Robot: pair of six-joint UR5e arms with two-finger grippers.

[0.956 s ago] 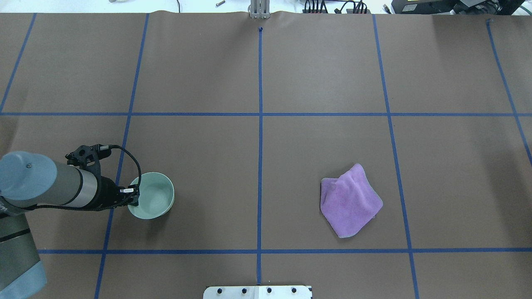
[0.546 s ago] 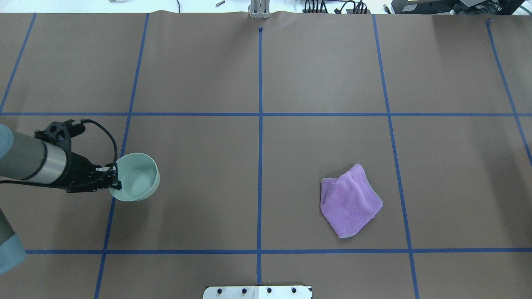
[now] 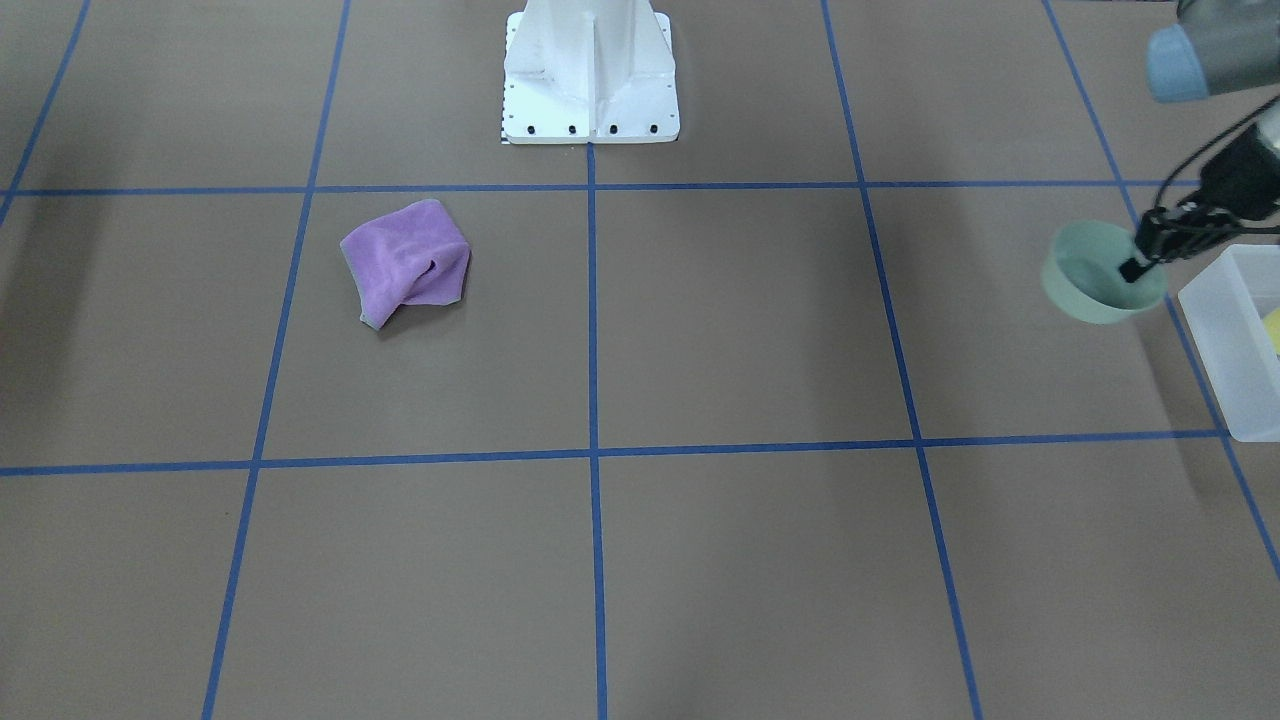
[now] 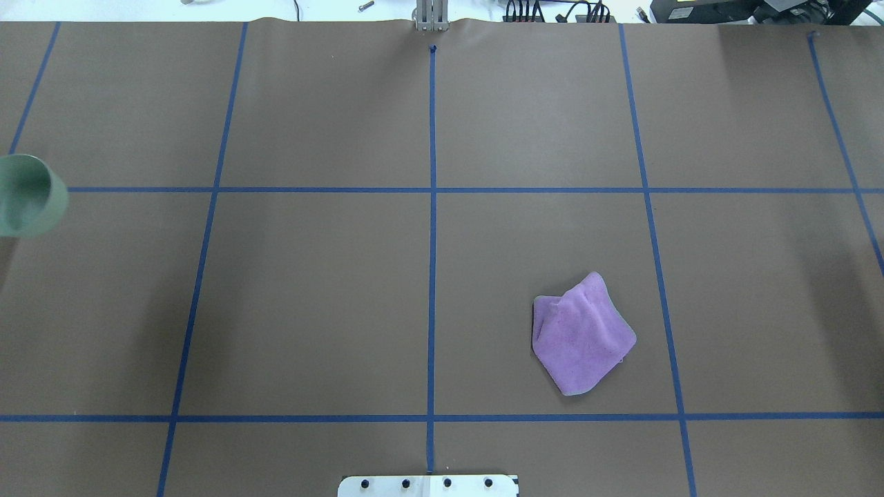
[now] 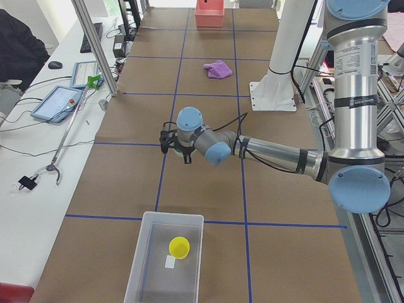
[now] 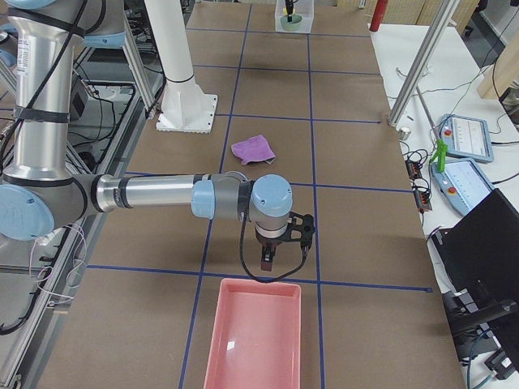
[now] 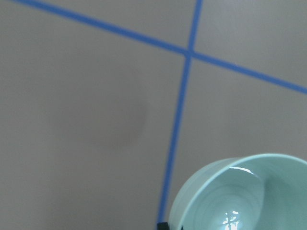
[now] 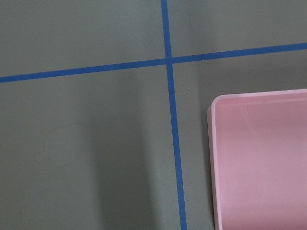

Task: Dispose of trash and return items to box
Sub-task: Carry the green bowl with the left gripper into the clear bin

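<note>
My left gripper (image 3: 1135, 266) is shut on the rim of the pale mint-green bowl (image 3: 1098, 278), one finger inside it. It holds the bowl above the table, just beside the translucent white box (image 3: 1232, 345). The bowl shows at the left edge of the overhead view (image 4: 29, 195) and in the left wrist view (image 7: 244, 196). The yellow cup (image 5: 179, 247) lies inside the box (image 5: 146, 252). My right gripper (image 6: 268, 258) hangs over the table near the rim of a pink bin (image 6: 253, 336); I cannot tell whether it is open or shut.
A crumpled purple cloth (image 4: 581, 335) lies on the brown paper, right of the centre line. The white robot base (image 3: 590, 70) stands at the table's edge. The pink bin also shows in the right wrist view (image 8: 261, 158).
My left gripper has carried the bowl to the left and away from the robot. The arm has left the overhead view, and only the bowl shows at its left edge.
</note>
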